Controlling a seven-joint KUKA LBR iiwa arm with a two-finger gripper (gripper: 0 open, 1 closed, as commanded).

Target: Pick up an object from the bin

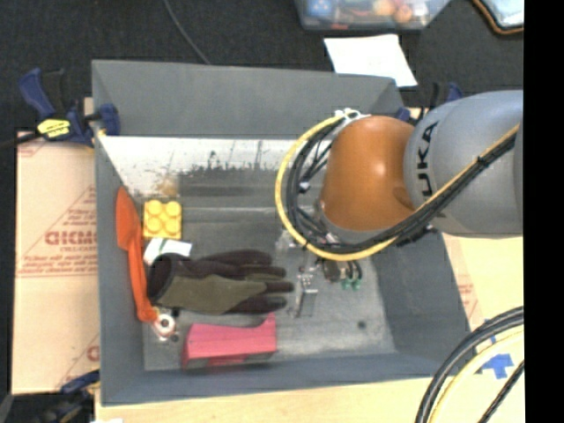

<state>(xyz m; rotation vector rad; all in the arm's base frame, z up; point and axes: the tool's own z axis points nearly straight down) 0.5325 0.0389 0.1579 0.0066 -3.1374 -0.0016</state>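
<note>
Six loose things are seen in the left half of the grey metal bin; the right half of its floor is taken up by the arm, which is reached in from the right. A dark glove with a separate white piece just above its cuff is laid flat near the middle of the floor, cuff to the left and tips pointing right. The gripper is found low in the bin just beside those tips, at the glove's right end; whether contact is made cannot be told. How far the gripper is opened cannot be told either, and nothing is seen to be held by it. Above it, the wrist is covered by a rounded orange cover, around which yellow and black cables are looped. A yellow studded block is placed near the back left corner, just above the white piece; a long orange tool is stretched along the left wall; a flat pink block is set by the front wall, just below the glove; a small round pale piece is lodged between the orange tool's lower end and the pink block.
</note>
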